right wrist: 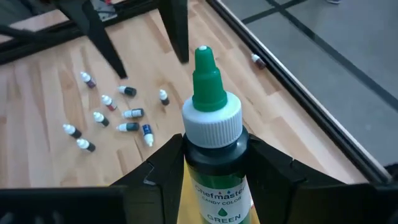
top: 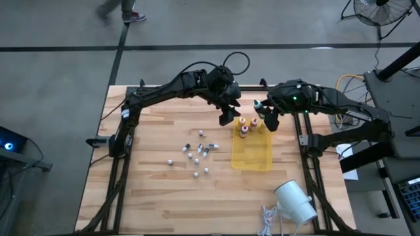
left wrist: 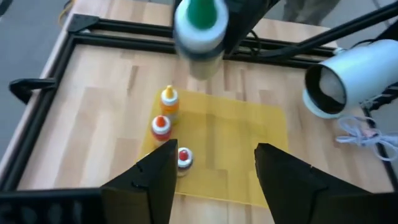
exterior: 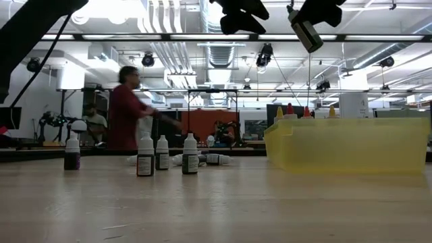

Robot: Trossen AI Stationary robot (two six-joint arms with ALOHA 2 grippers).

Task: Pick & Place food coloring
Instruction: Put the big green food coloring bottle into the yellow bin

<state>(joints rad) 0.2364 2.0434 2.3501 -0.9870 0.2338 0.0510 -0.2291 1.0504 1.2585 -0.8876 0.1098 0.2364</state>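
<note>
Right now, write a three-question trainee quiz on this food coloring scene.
1. True or false: the right gripper holds the green-topped bottle.
2. How many bottles stand in the yellow tray? A) one B) four C) six
3. Where do the small vials lie?

Key:
1. True.
2. B: orange-topped, yellow-topped and two red-topped.
3. Scattered on the wooden table, on the tray's left-arm side; the left gripper is open above the tray.

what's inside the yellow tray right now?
Four bottles stand in the yellow tray at its far end: yellow top, orange top, two red tops. The rest looks bare; its translucent wall blurs the bottle bodies from table height.
</note>
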